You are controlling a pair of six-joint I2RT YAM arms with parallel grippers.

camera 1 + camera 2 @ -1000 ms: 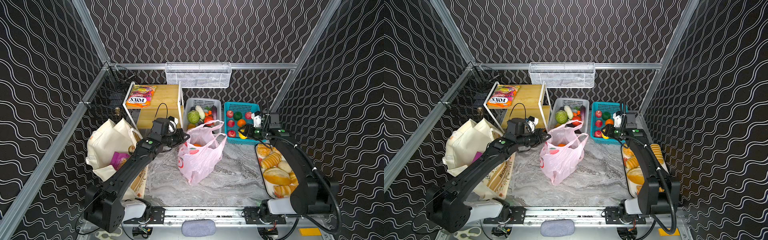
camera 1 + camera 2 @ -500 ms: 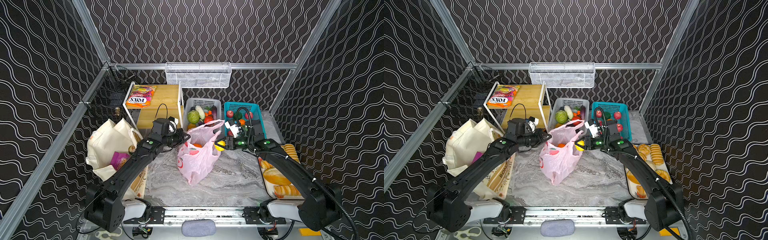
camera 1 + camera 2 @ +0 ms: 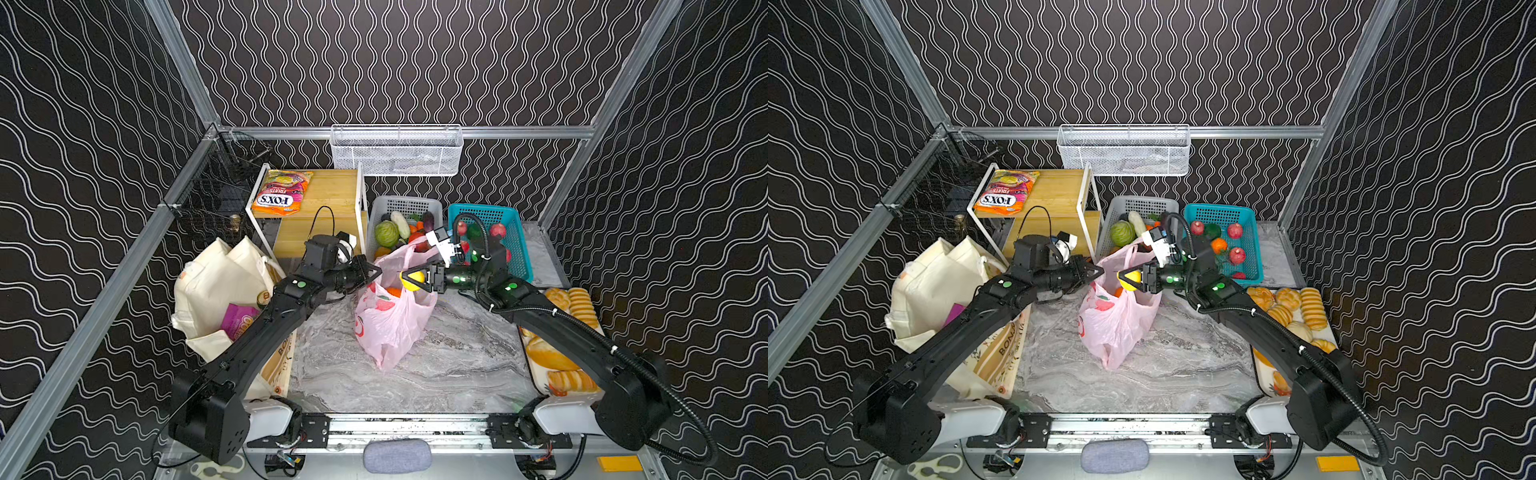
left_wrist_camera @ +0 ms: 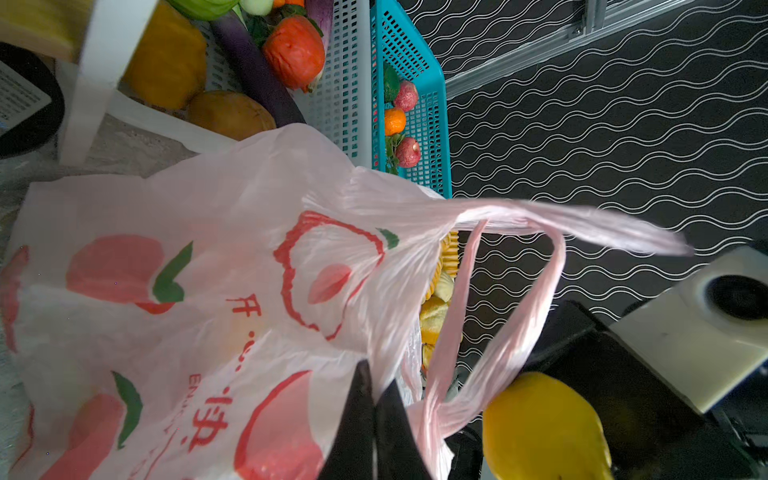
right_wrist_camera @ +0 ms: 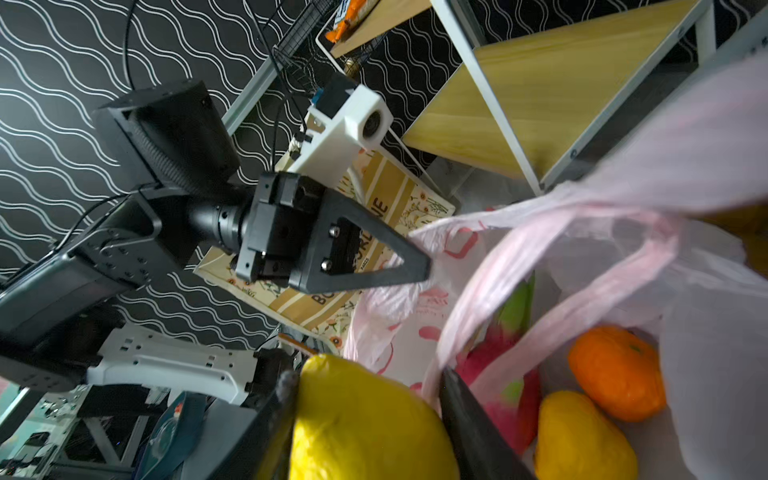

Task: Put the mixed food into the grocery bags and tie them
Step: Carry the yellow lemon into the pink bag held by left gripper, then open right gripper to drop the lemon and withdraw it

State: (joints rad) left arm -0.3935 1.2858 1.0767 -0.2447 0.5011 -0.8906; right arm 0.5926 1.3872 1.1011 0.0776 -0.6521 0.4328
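The pink plastic bag [image 3: 390, 328] [image 3: 1117, 324] stands mid-table with its mouth held up. My left gripper [image 3: 376, 272] [image 4: 376, 399] is shut on the bag's left rim, pulling it taut. My right gripper [image 3: 409, 279] [image 5: 368, 386] is shut on a yellow toy fruit [image 3: 417, 280] [image 5: 365, 432], level with the bag's mouth at its right side. Inside the bag lie an orange toy fruit [image 5: 619, 370], another yellow fruit [image 5: 582, 436] and the pink dragon fruit [image 5: 498, 361]. The cream canvas tote [image 3: 220, 282] slumps at the left with a purple packet [image 3: 239, 324] in it.
Behind the bag stand a grey basket [image 3: 405, 205] of vegetables and a teal basket [image 3: 515, 232] of fruit. A bread tray [image 3: 536, 374] lies along the right edge. The wooden shelf [image 3: 328, 195] carries the FOX'S packet [image 3: 282, 193]. A white wire basket [image 3: 397, 149] hangs on the back wall.
My right arm has carried the yellow fruit leftward from the teal basket to the bag's mouth. The left gripper has stayed shut on the bag's rim.
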